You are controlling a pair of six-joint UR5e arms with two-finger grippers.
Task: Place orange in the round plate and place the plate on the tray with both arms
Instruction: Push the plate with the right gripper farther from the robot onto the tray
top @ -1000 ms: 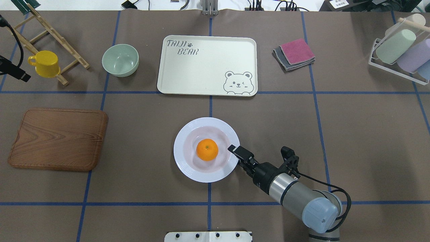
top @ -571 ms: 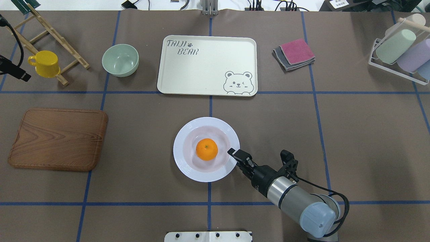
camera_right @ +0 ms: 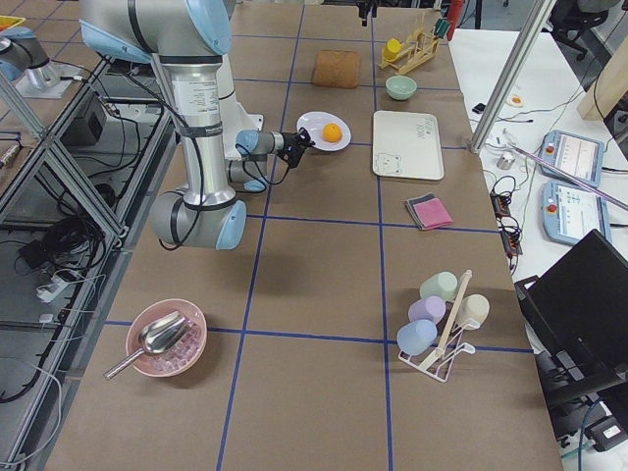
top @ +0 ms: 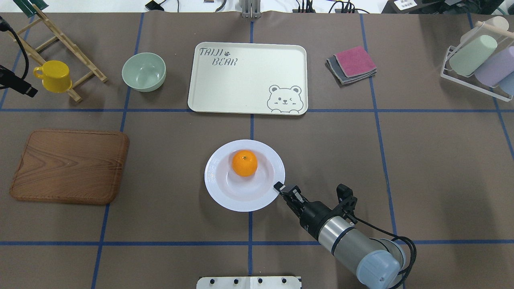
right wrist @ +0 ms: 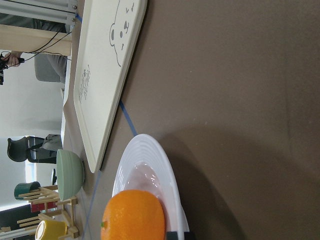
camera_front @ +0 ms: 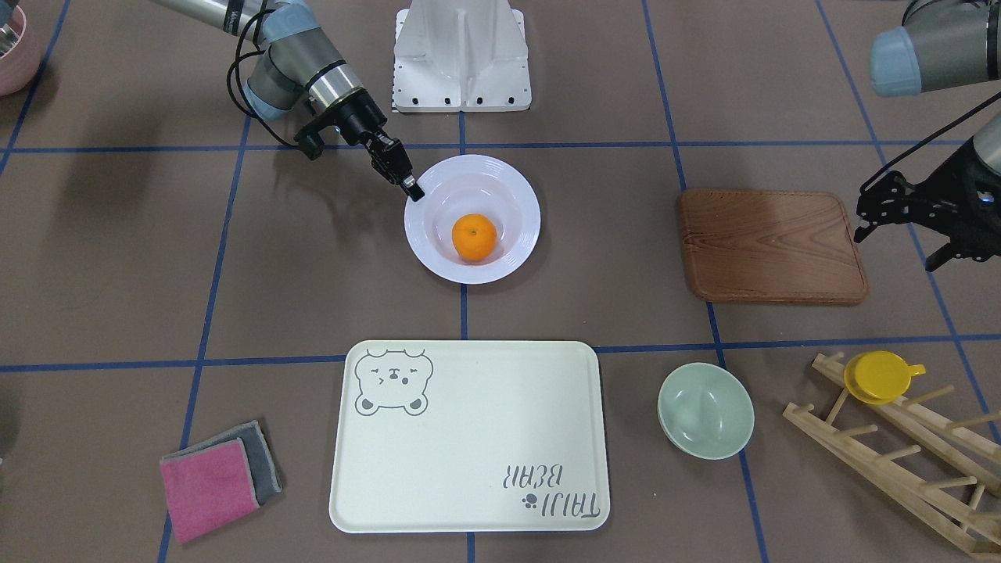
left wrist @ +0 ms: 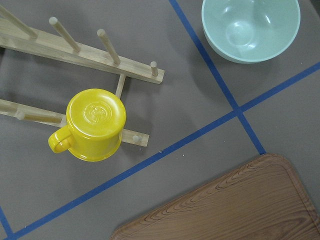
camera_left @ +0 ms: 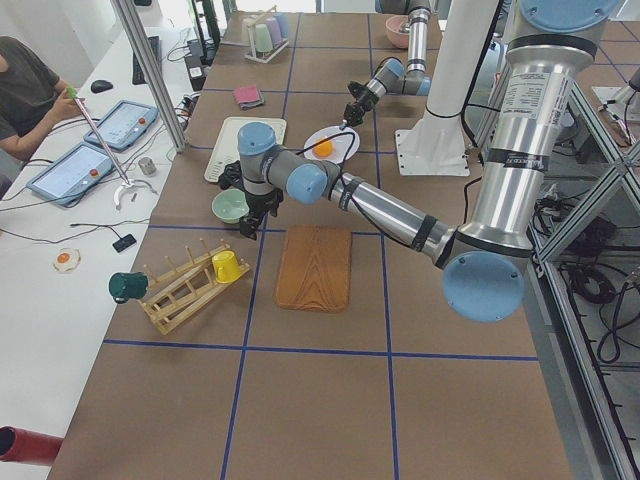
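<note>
The orange [top: 245,163] lies in the white round plate [top: 217,192], toward its far side. My right gripper [top: 279,186] is shut on the plate's near-right rim; the right wrist view shows a black fingertip [right wrist: 177,235] under that rim and the orange [right wrist: 134,216] close by. From the front, the same gripper [camera_front: 413,190] meets the plate's rim [camera_front: 516,188]. The cream bear tray [top: 249,80] lies bare beyond the plate. My left gripper [camera_front: 931,258] hangs past the wooden board's outer end; it is wide open.
A wooden board [top: 68,164] lies left of the plate. A green bowl [top: 143,71], a yellow cup [top: 54,75] and a wooden rack [top: 60,36] are at the far left. Folded cloths [top: 353,64] and a rack of cups [top: 478,60] are at the far right.
The right gripper drew back a little toward the robot at the plate's rim. The orange rolled to the plate's far side and the plate shifted slightly left.
</note>
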